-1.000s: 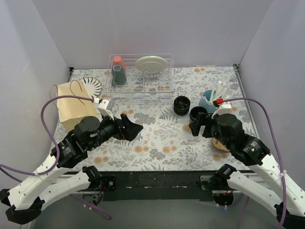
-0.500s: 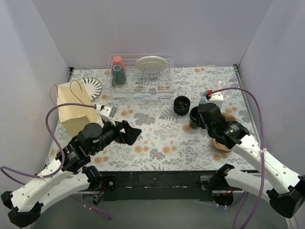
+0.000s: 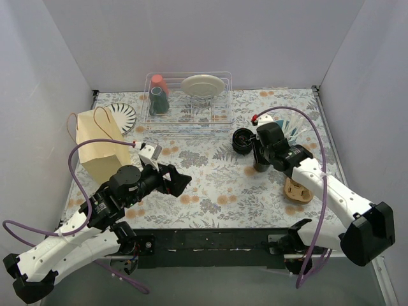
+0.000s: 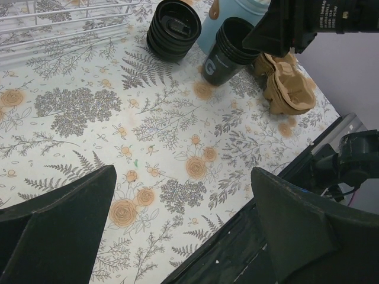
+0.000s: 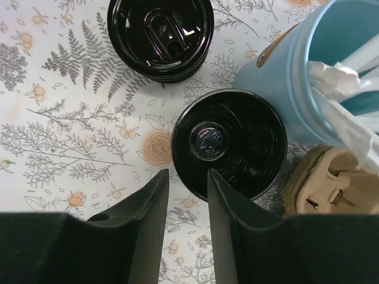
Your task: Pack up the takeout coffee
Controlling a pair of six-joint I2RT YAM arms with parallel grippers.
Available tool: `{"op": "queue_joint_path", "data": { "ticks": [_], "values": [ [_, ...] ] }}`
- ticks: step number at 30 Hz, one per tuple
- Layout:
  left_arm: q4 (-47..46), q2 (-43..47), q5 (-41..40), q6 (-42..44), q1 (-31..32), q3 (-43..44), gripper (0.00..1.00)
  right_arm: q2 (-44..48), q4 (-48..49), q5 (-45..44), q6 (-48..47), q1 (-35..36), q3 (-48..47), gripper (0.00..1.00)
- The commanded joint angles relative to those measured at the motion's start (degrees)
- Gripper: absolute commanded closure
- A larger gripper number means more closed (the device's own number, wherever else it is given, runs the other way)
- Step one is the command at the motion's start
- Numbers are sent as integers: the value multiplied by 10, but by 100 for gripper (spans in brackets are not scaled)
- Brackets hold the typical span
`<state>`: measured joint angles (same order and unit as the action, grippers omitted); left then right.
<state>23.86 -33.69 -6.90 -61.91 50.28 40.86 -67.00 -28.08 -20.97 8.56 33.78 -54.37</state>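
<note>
Right gripper (image 5: 188, 176) above open black cup (image 5: 237, 139)

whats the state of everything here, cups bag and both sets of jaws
open black cup, upright, no lid, empty
stack of black lids
brown paper bag, standing upright
light-blue cup, upright, holding white sticks
left gripper, jaws wide open, holding nothing
right gripper, jaws a narrow gap apart at the open black cup's rim, grip unclear
</note>
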Motion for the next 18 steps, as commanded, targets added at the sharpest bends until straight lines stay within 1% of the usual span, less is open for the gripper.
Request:
{"op": "queue_joint_path", "data": {
  "ticks": [1,4,9,16,18],
  "values": [
    [-9,3,6,13,2,-3,2,-28,28,80,-66,-28,-38,62],
    [-9,6,6,14,2,-3,2,-41,27,102,-73,-36,-46,63],
    [-8,5,4,14,2,-3,2,-52,28,106,-78,-43,-47,64],
    [-8,4,4,15,2,-4,2,-59,35,107,-82,-50,-36,69],
    [-8,2,7,15,2,-3,2,-57,40,109,-82,-50,-32,70]
  ]
}}
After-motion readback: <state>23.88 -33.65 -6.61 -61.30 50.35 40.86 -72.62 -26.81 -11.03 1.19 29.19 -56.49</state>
